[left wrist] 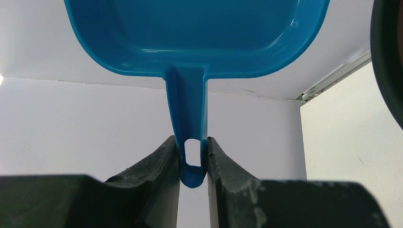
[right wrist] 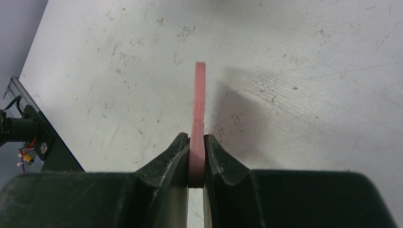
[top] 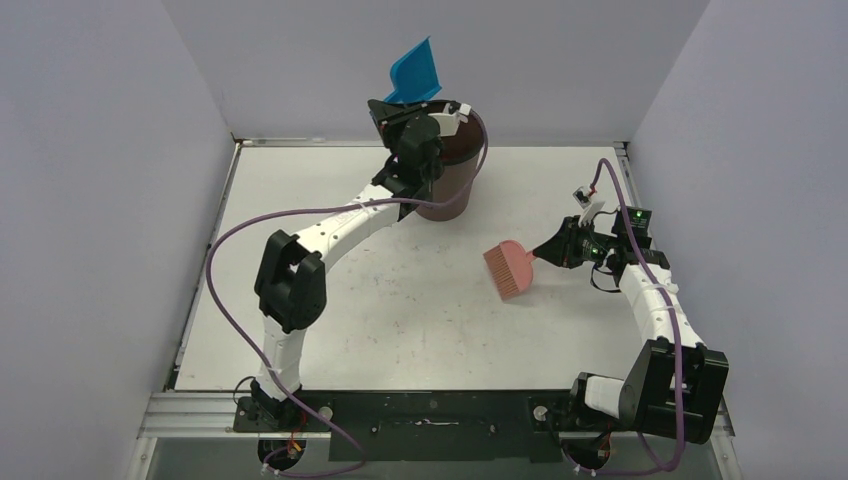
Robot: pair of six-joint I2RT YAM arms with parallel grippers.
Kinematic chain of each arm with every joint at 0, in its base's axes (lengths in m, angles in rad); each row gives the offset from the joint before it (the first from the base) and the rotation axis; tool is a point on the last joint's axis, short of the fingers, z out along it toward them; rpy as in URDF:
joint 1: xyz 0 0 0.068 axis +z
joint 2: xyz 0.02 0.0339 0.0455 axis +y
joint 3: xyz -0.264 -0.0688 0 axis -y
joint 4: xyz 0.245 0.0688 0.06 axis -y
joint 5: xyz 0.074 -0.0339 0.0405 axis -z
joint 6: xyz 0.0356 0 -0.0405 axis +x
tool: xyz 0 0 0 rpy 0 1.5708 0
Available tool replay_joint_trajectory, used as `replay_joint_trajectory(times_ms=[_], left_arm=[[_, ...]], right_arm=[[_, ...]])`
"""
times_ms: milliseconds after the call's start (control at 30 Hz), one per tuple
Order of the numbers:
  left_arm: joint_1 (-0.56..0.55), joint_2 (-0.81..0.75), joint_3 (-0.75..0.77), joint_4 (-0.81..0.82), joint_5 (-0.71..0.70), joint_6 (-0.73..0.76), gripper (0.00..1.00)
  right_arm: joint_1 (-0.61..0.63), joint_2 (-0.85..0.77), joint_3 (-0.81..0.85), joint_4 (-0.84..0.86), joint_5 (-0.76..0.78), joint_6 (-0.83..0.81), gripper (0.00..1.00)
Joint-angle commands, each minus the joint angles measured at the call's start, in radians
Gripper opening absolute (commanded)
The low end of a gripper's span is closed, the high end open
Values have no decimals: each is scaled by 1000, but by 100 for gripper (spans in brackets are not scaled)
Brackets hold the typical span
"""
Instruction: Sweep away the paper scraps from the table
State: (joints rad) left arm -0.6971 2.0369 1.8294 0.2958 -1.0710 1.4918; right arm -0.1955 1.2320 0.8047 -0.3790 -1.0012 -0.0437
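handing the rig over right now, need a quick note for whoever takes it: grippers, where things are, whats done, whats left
Left gripper: shut on the handle of the blue dustpan, which is raised and tipped above the brown bin at the far side of the table.
Right gripper: shut on the pink brush, right of centre over the table; contact with the surface cannot be told.
Paper scraps: none visible on the table in any view; the bin's inside is hidden.
Done, apparently: sweeping and lifting the pan to the bin.
Left, probably: confirm the pan has emptied, then set down both tools.
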Motion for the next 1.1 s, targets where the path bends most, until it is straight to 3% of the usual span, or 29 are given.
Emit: replay_joint_trajectory(times_ms=[0, 100, 467, 633, 833, 1067], left_arm=[[-15, -92, 15, 82, -15, -51, 0], [-29, -144, -46, 135, -58, -91, 0], [-122, -344, -290, 84, -173, -318, 0], [-152, -440, -346, -200, -189, -585, 0], [-220, -502, -338, -662, -97, -1015, 0], [-322, -546, -430, -892, 64, -1350, 0]], right_arm=[[-2, -21, 21, 32, -46, -17, 5], [-3, -28, 19, 34, -44, -15, 5], [-2, -20, 17, 46, -45, -5, 5], [-2, -17, 19, 46, -41, -7, 5], [-1, -1, 25, 48, -38, -8, 5], [-1, 1, 32, 44, -8, -31, 5]])
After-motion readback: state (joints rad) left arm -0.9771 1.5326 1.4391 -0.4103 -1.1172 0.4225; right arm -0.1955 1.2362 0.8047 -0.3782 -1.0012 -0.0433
